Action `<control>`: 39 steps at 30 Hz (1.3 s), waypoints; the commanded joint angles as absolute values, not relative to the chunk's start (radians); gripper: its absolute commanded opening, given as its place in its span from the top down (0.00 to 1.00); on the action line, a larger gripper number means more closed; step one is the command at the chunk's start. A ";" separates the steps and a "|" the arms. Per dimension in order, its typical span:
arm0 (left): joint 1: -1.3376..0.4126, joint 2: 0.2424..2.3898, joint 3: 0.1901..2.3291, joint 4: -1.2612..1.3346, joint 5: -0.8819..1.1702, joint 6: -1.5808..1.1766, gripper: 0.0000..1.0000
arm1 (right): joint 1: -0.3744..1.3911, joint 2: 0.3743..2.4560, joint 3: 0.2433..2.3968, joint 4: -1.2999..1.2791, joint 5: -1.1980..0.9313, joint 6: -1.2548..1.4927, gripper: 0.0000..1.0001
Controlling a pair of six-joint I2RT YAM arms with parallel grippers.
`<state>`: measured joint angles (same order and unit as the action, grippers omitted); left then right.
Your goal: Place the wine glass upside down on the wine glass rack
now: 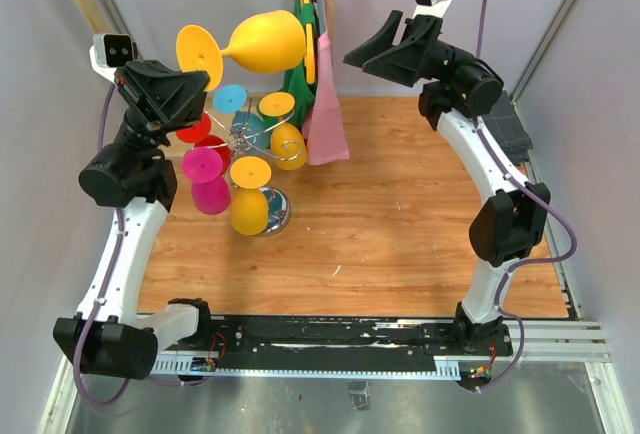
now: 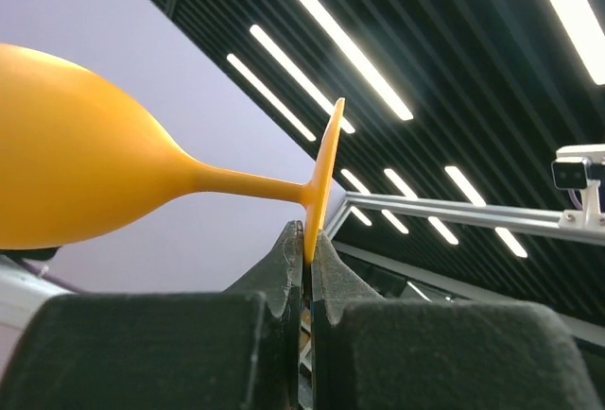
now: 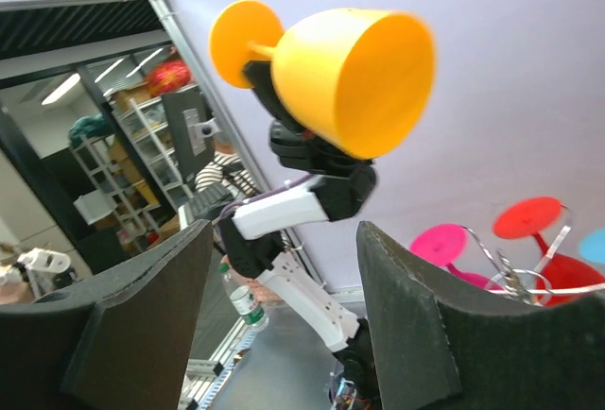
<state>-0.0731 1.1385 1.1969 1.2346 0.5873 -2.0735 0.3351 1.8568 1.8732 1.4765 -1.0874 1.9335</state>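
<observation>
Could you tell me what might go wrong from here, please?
The left gripper pinches the wine glass only by the edge of its foot, with the bowl sticking out sideways; it may pivot or slip. The wine glass rack already carries several hanging glasses, so the bowl could knock them. The right gripper is open and clear, giving no backup.

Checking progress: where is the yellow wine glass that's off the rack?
Top view, back left: the wine glass lies sideways in the air, its foot pinched in the left gripper, just beyond the wine glass rack.
</observation>
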 commanded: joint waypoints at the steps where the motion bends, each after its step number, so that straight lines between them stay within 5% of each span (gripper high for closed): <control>1: -0.068 1.049 1.268 0.977 0.677 -2.014 1.00 | 0.269 1.829 1.864 1.497 -1.088 1.910 0.36; 6: -0.067 1.004 1.395 0.550 0.744 -1.748 1.00 | 0.237 1.800 1.829 1.354 -1.097 1.790 0.34; 14: -0.067 0.963 1.374 0.425 0.772 -1.673 1.00 | 0.226 1.756 1.762 1.116 -1.095 1.574 0.33; 20: -0.067 1.041 1.553 0.035 0.755 -1.425 1.00 | 0.227 1.738 1.714 1.110 -1.069 1.565 0.33; 28: -0.071 1.159 1.613 0.011 0.756 -1.397 1.00 | 0.223 1.670 1.651 1.004 -1.094 1.460 0.33; 39: -0.216 1.390 1.956 -0.333 0.707 -1.142 1.00 | 0.203 1.625 1.619 0.928 -1.101 1.407 0.33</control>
<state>-0.1345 1.3529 1.8565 -0.2077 0.7132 -1.2598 0.2348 1.6547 1.6382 0.9367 -1.0920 1.4410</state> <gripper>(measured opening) 0.034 0.668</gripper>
